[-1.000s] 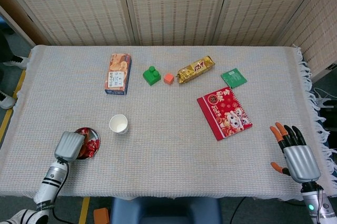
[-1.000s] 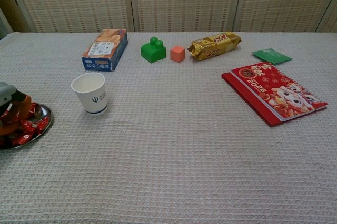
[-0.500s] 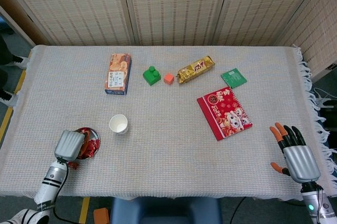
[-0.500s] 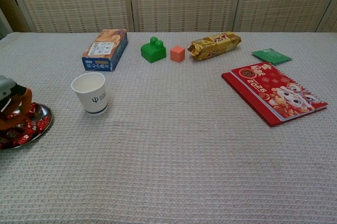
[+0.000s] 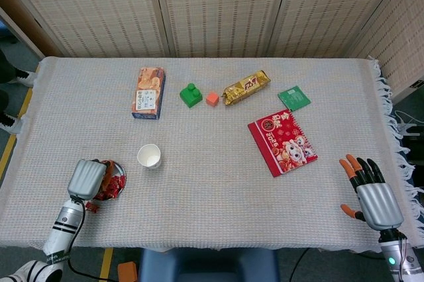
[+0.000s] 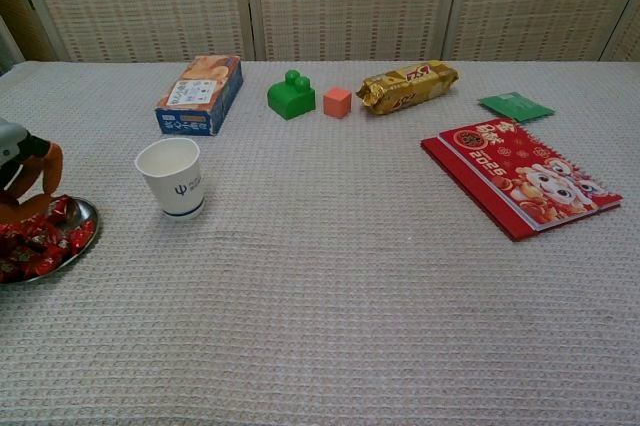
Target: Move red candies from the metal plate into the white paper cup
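The table [image 5: 218, 183], covered with a woven cloth, is carrying all items. The red calendar [image 5: 283, 141] is lying at 3 o'clock from table centre, well apart from both hands. The snack box [image 5: 148, 93] is sitting at 11 o'clock.

The right hand [image 5: 368, 191] is hovering at 4 o'clock near the table edge, fingers spread wide, holding nothing.

The left hand [image 5: 87, 179] is hovering over the metal plate [image 6: 84, 211] at 8 o'clock. In the chest view its fingers [image 6: 48, 174] are pointing down and drawn narrow, tips just above the red candies [image 6: 45, 244] piled on the plate. Whether a candy is pinched cannot be determined.

The white paper cup [image 5: 149, 156] is standing upright just beside the plate, at the plate's 2 o'clock.
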Controlling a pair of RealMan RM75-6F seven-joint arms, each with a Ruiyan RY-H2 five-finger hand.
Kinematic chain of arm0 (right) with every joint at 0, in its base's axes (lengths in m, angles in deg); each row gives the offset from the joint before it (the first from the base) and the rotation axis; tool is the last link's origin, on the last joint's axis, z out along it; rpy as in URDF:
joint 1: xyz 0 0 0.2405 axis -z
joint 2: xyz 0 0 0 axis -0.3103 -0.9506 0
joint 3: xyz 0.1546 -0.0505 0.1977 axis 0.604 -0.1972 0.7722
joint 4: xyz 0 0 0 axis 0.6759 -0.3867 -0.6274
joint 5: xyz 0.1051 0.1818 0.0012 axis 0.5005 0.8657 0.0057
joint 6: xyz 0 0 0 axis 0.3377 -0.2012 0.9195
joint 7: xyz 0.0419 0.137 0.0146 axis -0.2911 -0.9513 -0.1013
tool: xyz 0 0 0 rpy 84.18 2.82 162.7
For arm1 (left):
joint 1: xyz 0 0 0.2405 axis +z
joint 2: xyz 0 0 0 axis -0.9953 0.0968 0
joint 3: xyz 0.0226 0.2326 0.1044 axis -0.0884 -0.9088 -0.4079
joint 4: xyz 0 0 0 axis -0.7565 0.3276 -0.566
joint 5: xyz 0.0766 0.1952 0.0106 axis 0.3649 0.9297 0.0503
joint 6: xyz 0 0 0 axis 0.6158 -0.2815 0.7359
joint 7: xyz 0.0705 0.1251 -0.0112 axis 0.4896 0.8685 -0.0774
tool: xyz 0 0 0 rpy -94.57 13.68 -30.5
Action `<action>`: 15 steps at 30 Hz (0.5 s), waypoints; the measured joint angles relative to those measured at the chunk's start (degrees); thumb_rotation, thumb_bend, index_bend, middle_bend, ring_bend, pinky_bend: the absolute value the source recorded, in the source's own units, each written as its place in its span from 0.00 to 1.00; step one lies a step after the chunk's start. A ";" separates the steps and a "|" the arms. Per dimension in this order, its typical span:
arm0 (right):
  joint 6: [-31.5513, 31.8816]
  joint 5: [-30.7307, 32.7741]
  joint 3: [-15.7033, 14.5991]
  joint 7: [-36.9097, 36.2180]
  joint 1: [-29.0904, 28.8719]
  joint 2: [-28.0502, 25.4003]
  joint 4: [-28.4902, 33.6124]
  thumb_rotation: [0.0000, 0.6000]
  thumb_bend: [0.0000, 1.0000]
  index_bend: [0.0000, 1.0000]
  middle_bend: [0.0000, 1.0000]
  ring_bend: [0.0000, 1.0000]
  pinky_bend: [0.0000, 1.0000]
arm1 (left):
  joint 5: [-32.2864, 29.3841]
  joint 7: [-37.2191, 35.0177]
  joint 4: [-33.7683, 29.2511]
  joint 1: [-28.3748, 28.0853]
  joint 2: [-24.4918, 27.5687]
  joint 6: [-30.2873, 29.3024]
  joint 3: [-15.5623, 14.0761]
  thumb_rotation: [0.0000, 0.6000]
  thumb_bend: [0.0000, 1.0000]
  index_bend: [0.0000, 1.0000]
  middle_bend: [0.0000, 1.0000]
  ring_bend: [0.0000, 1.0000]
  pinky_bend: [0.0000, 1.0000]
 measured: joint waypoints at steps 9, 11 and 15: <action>-0.69 0.27 -0.02 0.38 -0.27 0.16 0.00 1.00 0.03 0.00 0.00 0.00 0.00 | 0.81 1.46 -6.36 -4.70 0.87 1.25 3.73 1.00 0.74 0.73 0.73 0.67 1.00; -0.84 0.47 0.02 0.40 -0.32 0.17 0.01 1.00 0.03 0.00 0.00 0.00 0.00 | 0.75 2.51 -7.45 -6.48 0.55 2.15 4.98 1.00 0.74 0.73 0.73 0.67 1.00; -1.00 0.89 0.15 0.42 -0.36 0.16 -0.06 1.00 0.03 0.00 0.00 0.00 0.00 | 0.75 4.86 -8.97 -9.57 -0.73 3.19 7.21 1.00 0.74 0.73 0.73 0.67 1.00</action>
